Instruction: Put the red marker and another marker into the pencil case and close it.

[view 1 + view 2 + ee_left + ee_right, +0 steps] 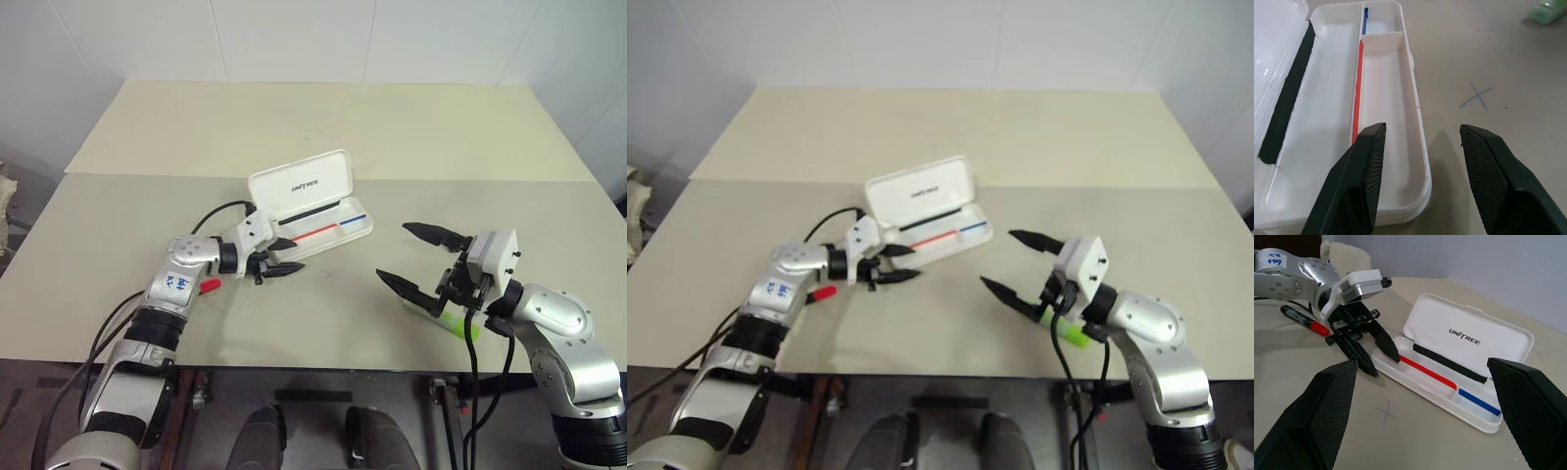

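Note:
The white pencil case lies open at mid table, its "UNITREE" lid raised and its tray holding no marker. My left gripper is open at the case's near end, one finger over the tray and the other over the table, with nothing between them. The red marker lies on the table behind that gripper, under my left forearm; its red tip pokes out. My right gripper stands wide open and empty to the right of the case. The light-green highlighter lies on the table under my right wrist.
A small blue cross is drawn on the table between the two grippers. A black cable loops over the table beside my left arm. The table's front edge runs close below both arms.

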Controlling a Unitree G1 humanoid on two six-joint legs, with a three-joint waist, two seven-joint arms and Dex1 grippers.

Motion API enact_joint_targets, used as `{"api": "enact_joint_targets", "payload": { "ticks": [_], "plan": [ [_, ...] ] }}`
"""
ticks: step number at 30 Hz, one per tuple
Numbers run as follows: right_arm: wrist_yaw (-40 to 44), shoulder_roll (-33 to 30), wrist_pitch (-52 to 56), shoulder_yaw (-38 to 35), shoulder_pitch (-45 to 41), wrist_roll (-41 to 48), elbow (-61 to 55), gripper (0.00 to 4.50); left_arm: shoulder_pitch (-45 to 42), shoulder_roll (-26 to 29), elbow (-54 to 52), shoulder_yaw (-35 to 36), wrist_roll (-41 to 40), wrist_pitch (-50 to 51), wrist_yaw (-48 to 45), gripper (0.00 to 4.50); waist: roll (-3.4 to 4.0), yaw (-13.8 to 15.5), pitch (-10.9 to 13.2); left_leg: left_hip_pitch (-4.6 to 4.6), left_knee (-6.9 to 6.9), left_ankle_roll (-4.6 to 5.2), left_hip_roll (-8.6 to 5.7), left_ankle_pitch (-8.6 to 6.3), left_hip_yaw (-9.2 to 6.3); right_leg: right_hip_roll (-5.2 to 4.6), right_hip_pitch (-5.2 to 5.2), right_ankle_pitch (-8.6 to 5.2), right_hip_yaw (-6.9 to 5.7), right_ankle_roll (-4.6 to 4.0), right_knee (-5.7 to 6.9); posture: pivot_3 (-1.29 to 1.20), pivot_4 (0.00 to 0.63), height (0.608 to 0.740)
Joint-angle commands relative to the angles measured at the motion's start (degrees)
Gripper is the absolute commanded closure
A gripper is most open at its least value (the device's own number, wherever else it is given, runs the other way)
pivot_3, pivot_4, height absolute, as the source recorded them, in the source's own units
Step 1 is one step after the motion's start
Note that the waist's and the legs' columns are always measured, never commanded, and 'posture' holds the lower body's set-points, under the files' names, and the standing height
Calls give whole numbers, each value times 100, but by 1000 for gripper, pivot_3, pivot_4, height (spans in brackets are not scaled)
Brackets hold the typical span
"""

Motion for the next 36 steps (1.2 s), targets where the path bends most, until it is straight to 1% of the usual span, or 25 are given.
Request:
{"api": "enact_joint_targets", "payload": {
  "ticks": [1, 13, 16, 17, 21, 22, 32, 36],
  "plan": [
    [42, -14, -162, -30, -91, 72, -204, 0, -122, 47, 37, -135, 129, 158, -125, 2045, 0, 0, 0, 0, 0, 0, 0, 0, 0, 0, 0, 0, 0, 0, 0, 0, 150, 740],
    [-9, 22, -280, -51, -234, 34, -139, 0, -494, 34, 198, -501, 444, 653, -343, 2045, 0, -3, 0, 0, -2, 0, 0, 0, 0, 3, 0, 0, 0, 0, 0, 0, 150, 740],
    [-16, 10, -289, -73, -250, 38, -127, 0, -590, 51, 261, -657, 603, 652, -371, 2626, 0, -8, 0, 1, -1, 0, 0, 0, 0, 3, 0, 0, 0, 0, 1, 0, 150, 740],
    [-18, 8, -292, -74, -262, 37, -116, 0, -627, 63, 298, -719, 669, 634, -387, 2911, -1, -6, 0, 1, -1, 0, 0, 0, 0, 3, 0, 0, 0, 0, 1, 0, 150, 740],
    [-25, 1, -298, -62, -316, 35, -93, 0, -734, -12, 323, -819, 732, 777, -478, 4320, -1, 0, -1, 1, -2, 0, 0, 0, 1, 3, 0, 0, 1, 0, -1, 0, 150, 740],
    [-25, -2, -297, -60, -334, 36, -89, 0, -753, -27, 327, -826, 740, 796, -489, 4484, -1, 5, -1, 1, -2, 0, 0, 0, 0, 3, 0, -1, 1, 0, 0, 0, 150, 740],
    [19, -37, -275, -64, -424, 50, -49, 0, -718, -44, 176, -833, 731, 690, -579, 4484, -2, 15, -1, 0, 1, 0, -2, 0, 0, 1, 2, 0, 1, 1, 1, 0, 150, 740],
    [61, -51, -253, -54, -455, 75, -15, 0, -505, 58, -433, -704, 433, 541, -873, 4484, -2, 7, -1, 0, 0, 0, -3, 0, 0, 1, 2, 0, 1, 1, 0, 0, 150, 740]
  ]
}}
